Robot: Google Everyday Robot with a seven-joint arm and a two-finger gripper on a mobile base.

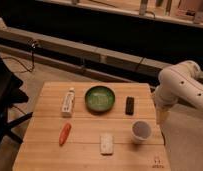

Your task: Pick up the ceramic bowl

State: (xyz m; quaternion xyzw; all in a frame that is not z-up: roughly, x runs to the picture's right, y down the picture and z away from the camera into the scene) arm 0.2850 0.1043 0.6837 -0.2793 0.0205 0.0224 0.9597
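Layout: ceramic bowl, pincer, bench.
The ceramic bowl rests at far centre; the pincer hangs beside the right edge, well apart; its grip state cannot be told.

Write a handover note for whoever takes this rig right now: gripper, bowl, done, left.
Gripper: hangs at the table's right edge, beside the white cup, well clear of the bowl.
Ceramic bowl: upright on the table, toward the far side, between a white tube and a black block.
Done: nothing, bowl not grasped.
Left: reach over, grip the rim, lift.
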